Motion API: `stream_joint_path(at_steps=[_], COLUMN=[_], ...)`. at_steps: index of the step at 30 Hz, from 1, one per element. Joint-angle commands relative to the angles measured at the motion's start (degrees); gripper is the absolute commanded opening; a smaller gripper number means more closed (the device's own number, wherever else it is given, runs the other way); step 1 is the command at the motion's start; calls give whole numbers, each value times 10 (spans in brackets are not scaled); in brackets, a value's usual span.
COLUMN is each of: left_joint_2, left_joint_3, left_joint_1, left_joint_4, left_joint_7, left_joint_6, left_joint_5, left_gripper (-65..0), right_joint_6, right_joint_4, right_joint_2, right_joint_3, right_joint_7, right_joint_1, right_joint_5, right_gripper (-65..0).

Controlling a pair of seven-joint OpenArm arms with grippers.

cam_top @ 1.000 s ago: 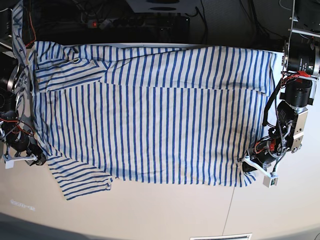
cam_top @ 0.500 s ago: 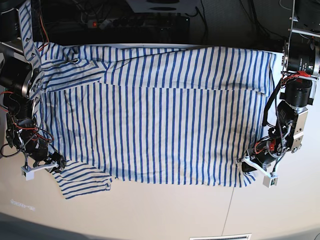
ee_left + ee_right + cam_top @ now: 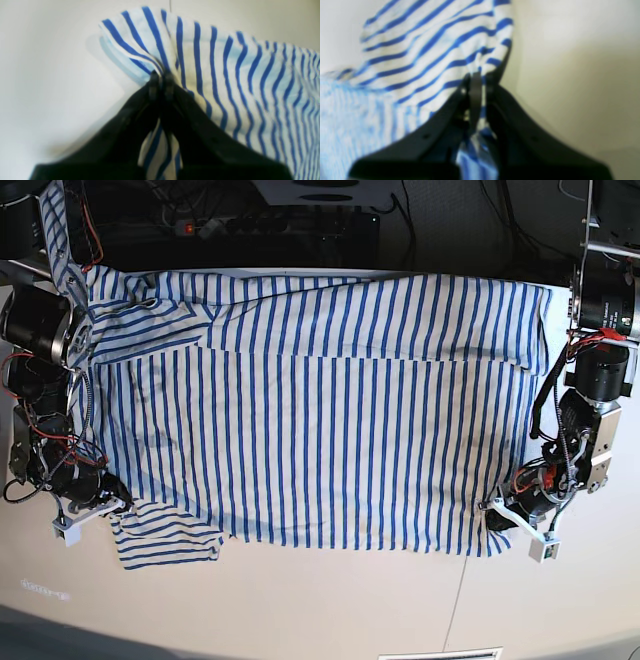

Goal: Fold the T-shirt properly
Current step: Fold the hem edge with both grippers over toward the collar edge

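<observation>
T-shirt (image 3: 320, 410) lies spread flat on the pale matte table (image 3: 330, 600), long axis across the base view; soft white knit w/ thin blue stripes, a few shallow creases. One short sleeve sticks out at bottom-left of base view, hem edge slightly curled. A horizontal fold line runs across the upper part, w/ the top strip overlapping the body.

Left gripper (image 3: 161, 75): black jaws pinched together on a bunched corner of the fabric. Cloth peaks up into a rounded, tented fold above the tips, stripes converging into the pinch; a strip of striped cloth also shows between the finger bases. In base view it sits at the shirt's lower-right corner (image 3: 500, 515), white fingertip mounts visible.

Right gripper (image 3: 478, 77): jaws closed tight on the cloth near the sleeve, fabric edge puckered at the tips, striped material hanging between the fingers. Wrist view is blurred, so finer texture can't be read. In base view it's at the left edge by the sleeve (image 3: 105, 505), exposed red/black wiring on the arm above.
</observation>
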Motion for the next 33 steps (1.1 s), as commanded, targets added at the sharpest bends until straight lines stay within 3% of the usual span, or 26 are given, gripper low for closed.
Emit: stream_joint_path(at_steps=[1,4,8,12,19,25,33], left_joint_2=[-15,-37,-65,-90,-122,-143,-176], left_joint_3=[-3,-3,-3,-3,-3,-3,-3], left_joint_1=[-31,-44,-37,-25,9,57,133], left_joint_4=[7,7,7,8,55,130,239], left_joint_7=[-1,58,127,166,206,220,220], left_joint_6=[-22,-45,-113,-151,-155,-155,-155], left_joint_5=[-17,-59,-131,-200,-238,-271,-266], left_gripper=[-650,-650,-650,-650,-650,-650,-650], right_joint_6=[63,72,75,75,79,81,81], right_joint_4=[23,63,102,107,129,189,271], right_joint_2=[16,35,64,91,131,156,180], right_joint_3=[0,0,-1,-9,-10,-10,-10], right_joint_7=[-2,-52,-110,-149,-207,-209,-208], right_joint_1=[20,20,20,20,-9,-76,-171], right_joint_5=[26,79,145,192,254,262,262], right_gripper=[-650,-650,-650,-650,-650,-650,-650])
